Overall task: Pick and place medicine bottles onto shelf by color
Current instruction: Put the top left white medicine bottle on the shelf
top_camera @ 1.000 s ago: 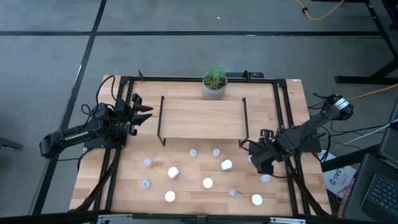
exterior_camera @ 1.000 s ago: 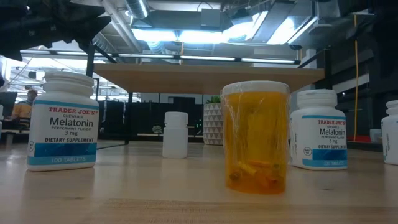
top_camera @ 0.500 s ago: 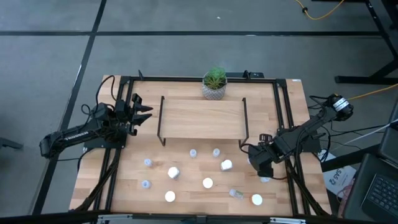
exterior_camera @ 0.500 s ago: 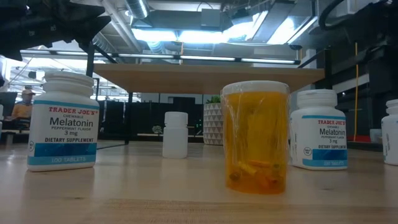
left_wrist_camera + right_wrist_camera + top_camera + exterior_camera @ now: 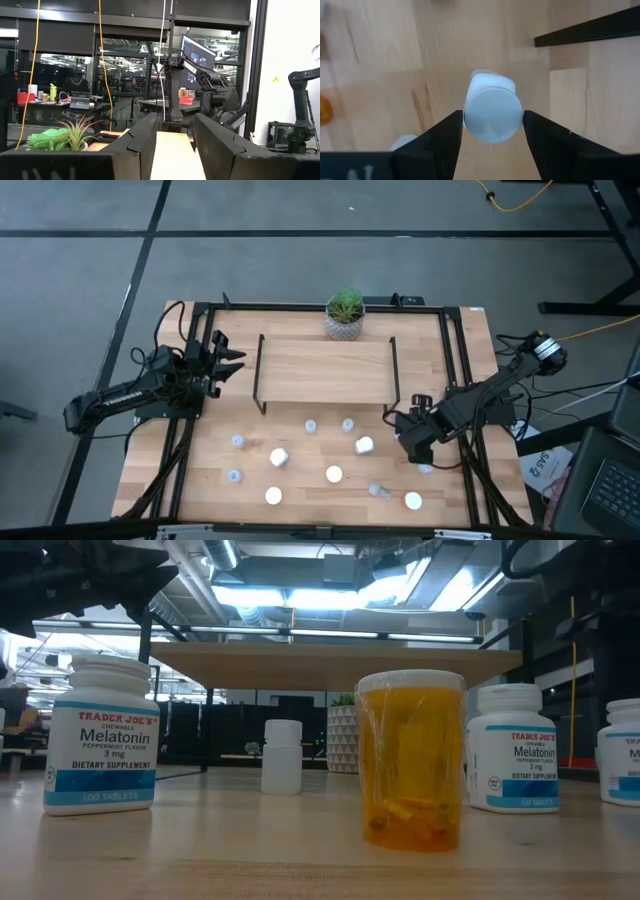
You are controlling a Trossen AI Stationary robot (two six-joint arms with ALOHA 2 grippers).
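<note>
Several small medicine bottles (image 5: pixel 334 474) stand scattered on the wooden table in front of the shelf (image 5: pixel 325 370), whose board is bare. My right gripper (image 5: pixel 412 442) points down near the shelf's right leg. It is open, with one finger on each side of a white bottle's cap (image 5: pixel 492 114). That bottle stands upright on the table and is hidden under the gripper in the high view. My left gripper (image 5: pixel 232 360) waits open at the far left, clear of the table, pointing toward the shelf with nothing between its fingers (image 5: pixel 142 145). My right gripper comes at the white bottle from above, pointing down, with a finger (image 5: pixel 447 135) close to each side of the round cap (image 5: pixel 470 117). I cannot tell whether the fingers touch the cap. The bottle stands upright on the table.
A potted green plant (image 5: pixel 345 315) stands behind the shelf at the far edge. Another white bottle (image 5: pixel 427 468) sits just near-side of my right gripper, and an orange bottle (image 5: pixel 412 760) stands close to the near edge. Black rails (image 5: pixel 460 380) run along the table's sides.
My right gripper has come down over the white bottle and shifted slightly toward the table's left. Its fingers have kept the same gap.
</note>
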